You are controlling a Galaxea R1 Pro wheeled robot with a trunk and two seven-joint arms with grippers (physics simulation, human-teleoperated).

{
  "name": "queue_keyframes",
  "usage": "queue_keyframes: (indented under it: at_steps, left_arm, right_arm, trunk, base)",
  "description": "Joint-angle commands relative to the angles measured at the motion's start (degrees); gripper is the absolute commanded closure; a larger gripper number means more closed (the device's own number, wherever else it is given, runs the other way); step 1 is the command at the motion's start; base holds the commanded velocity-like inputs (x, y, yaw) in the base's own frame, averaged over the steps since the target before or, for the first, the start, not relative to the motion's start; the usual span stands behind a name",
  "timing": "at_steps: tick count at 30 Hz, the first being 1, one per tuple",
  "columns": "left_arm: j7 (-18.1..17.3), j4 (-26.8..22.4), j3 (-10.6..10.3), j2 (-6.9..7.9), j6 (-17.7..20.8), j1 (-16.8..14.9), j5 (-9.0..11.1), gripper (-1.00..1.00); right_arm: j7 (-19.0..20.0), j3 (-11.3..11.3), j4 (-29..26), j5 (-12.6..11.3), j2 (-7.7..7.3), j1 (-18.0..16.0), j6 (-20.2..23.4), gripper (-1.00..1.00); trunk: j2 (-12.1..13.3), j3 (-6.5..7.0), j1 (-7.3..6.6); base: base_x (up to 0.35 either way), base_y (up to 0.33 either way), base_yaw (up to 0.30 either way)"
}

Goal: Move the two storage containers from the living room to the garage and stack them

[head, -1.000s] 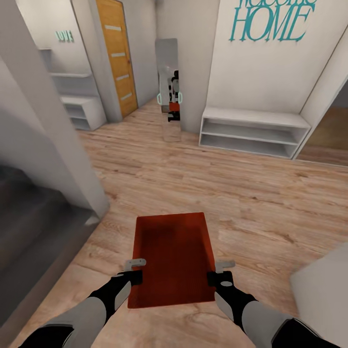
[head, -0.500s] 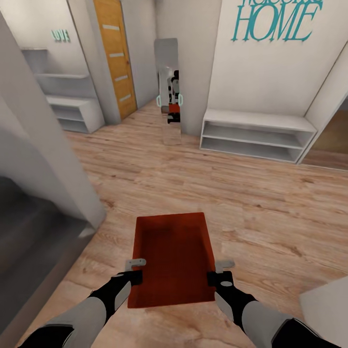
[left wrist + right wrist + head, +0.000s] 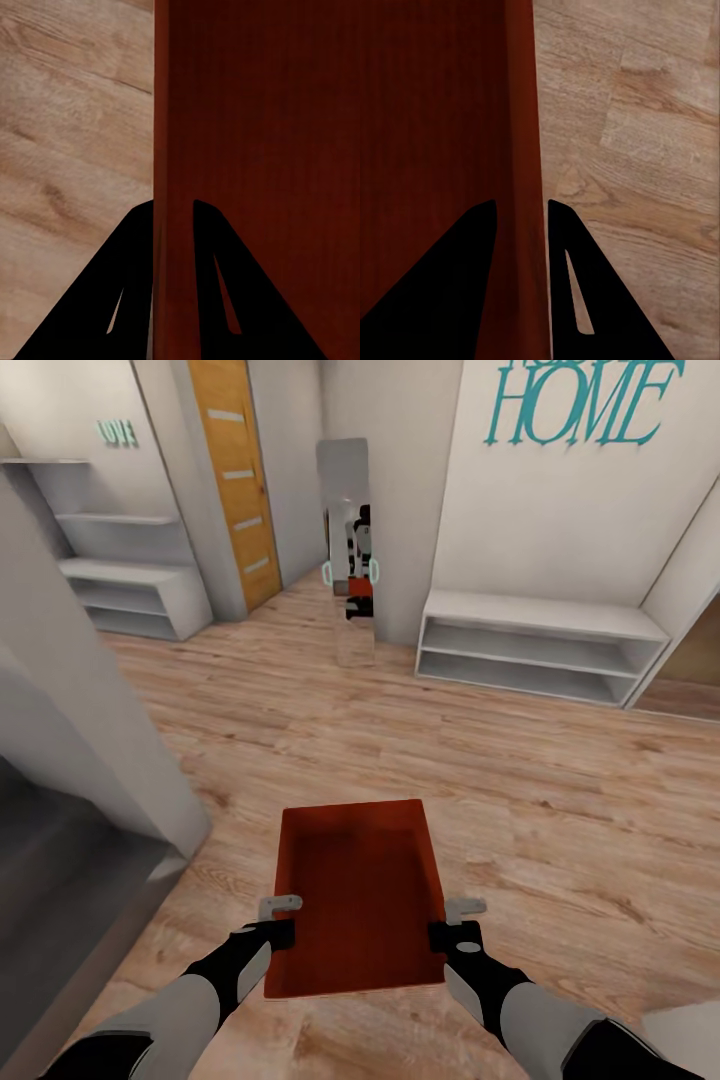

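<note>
Left gripper (image 3: 281,916): clamped on the left long wall of the storage container (image 3: 358,895), one finger inside, one outside; the left wrist view shows the two dark fingers (image 3: 127,285) straddling the thin red wall
Right gripper (image 3: 455,918): clamped the same way on the right long wall; in the right wrist view its fingers (image 3: 472,285) pinch the wall with wood planks beyond
Storage container: orange-red, open-top, empty, held level between both arms, near and centred, above the light wood-plank floor (image 3: 560,790)
What has just changed: the grip and the bin sit at the same spot in the head view as a second ago, but the room has slid; the grey wall corner (image 3: 90,730) at near left has drawn back, the left white shelving (image 3: 120,575) shows more, and the bench shelf (image 3: 540,645) has shifted right, so the camera and base are turning or rolling, not the things
Meaning for the task: I judge this the carry leg, with the bin not yet on dark concrete; a dark grey surface (image 3: 60,900) lies at near left
Head view alone: mirror (image 3: 347,550) reflecting the robot, orange door (image 3: 235,480), teal HOME lettering (image 3: 575,405)
Wrist views alone: how each wall sits between the fingers, and the fine ribbing (image 3: 262,112)
</note>
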Motion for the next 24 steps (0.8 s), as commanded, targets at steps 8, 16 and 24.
queue_keyframes:
  at_steps: [8, 16, 24]
  left_arm:
    - [0.6, 0.0, -1.6, 0.63, 0.4, 0.1, -0.2, 1.0]
    - [0.6, 0.0, -1.6, 0.63, 0.4, 0.1, -0.2, 1.0]
    - [0.6, 0.0, -1.6, 0.63, 0.4, 0.1, -0.2, 1.0]
  right_arm:
    - [-0.3, -2.6, 0.0, 0.1, -0.2, -0.1, -0.4, 1.0]
    - [-0.3, -2.5, 0.0, 0.1, -0.19, -0.1, -0.4, 1.0]
    - [-0.3, -2.6, 0.0, 0.1, -0.2, -0.1, -0.4, 1.0]
  trunk:
    - [0.0, -0.04, 0.03]
    - [0.0, -0.04, 0.03]
    - [0.0, -0.04, 0.03]
  base:
    - [0.323, 0.0, 0.0]
    - [0.323, 0.0, 0.0]
    - [0.323, 0.0, 0.0]
